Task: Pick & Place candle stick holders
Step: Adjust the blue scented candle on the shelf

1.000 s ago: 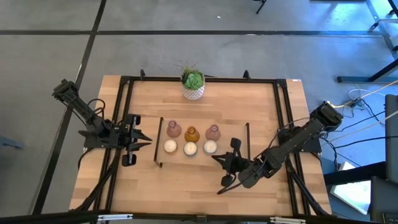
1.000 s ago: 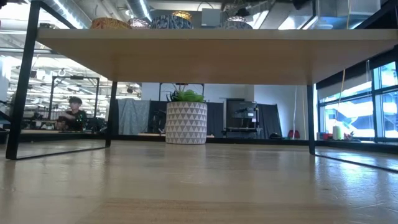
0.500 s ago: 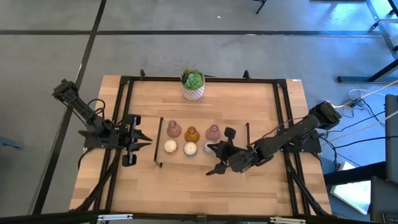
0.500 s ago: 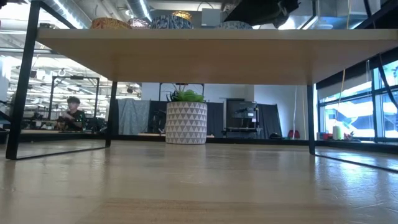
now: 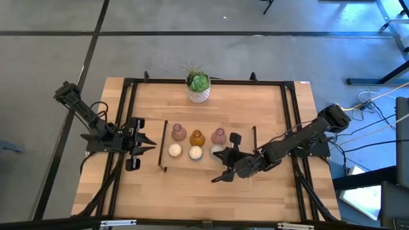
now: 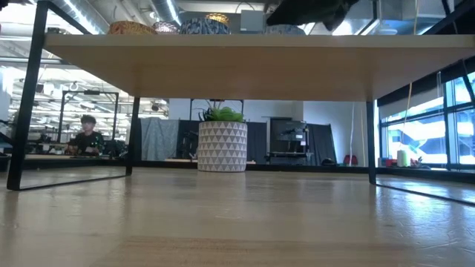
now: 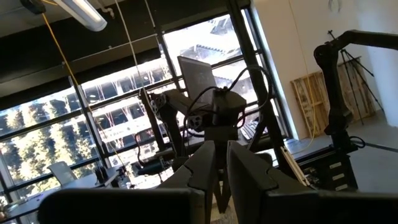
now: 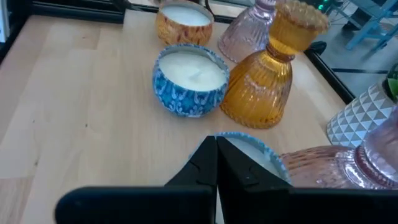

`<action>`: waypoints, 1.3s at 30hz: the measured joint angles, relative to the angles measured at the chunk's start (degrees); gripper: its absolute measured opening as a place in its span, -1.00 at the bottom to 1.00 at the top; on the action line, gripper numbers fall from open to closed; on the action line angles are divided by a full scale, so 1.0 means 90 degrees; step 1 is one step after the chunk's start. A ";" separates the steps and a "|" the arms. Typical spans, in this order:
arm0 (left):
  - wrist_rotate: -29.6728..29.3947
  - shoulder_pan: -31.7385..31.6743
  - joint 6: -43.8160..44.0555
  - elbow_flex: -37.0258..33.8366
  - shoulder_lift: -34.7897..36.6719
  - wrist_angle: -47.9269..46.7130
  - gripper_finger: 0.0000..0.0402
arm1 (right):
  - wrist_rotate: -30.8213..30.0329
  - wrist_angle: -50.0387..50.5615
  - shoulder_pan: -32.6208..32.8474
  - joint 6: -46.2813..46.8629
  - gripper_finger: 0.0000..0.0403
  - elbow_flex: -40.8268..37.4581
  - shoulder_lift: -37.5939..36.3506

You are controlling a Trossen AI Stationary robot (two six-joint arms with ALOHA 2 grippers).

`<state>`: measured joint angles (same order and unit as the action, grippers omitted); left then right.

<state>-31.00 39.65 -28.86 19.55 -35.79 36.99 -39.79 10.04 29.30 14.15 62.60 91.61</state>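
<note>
While pressed together, right claw just beside nearest cream holder, holder toward row; left claw farther, also pressed together

High view: overhead, straight down, far enough to take in the whole table, both arms and surrounding floor. Low view: at table-top height, level across the boards, under a shelf, toward the plant pot and the room behind; the pot also shows in the high view. Left wrist view: tilted up past its fingers at windows. Right wrist view: close over the candle holders, the amber holder shared with the high view.
</note>
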 joint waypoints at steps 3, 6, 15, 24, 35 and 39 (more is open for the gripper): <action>0.0002 0.0001 0.0000 0.0000 0.0000 0.0002 -0.82 | -0.0026 0.0111 0.0062 -0.0004 -1.00 0.0135 0.0000; 0.0002 0.0001 0.0000 0.0000 0.0000 0.0002 -0.82 | -0.0098 0.0268 0.0136 -0.0056 -1.00 0.0331 0.0000; 0.0002 0.0000 0.0002 0.0000 0.0000 0.0005 -0.82 | -0.0245 0.1096 0.0145 -0.0120 -1.00 0.0601 0.0002; 0.0012 0.0001 0.0001 0.0000 0.0000 0.0007 -0.82 | 0.0349 0.3189 -0.0061 0.0166 -1.00 0.1831 0.0002; 0.0017 0.0000 0.0002 0.0000 0.0000 0.0007 -0.82 | 0.2381 0.4153 -0.0736 0.0018 -1.00 0.2500 0.0002; 0.0019 -0.0001 0.0002 0.0000 0.0002 0.0007 -0.82 | 0.2574 0.4356 -0.0959 -0.0003 -1.00 0.2499 0.0165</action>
<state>-30.83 39.64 -28.84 19.55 -35.77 37.06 -16.62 49.24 20.67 14.12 85.09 93.10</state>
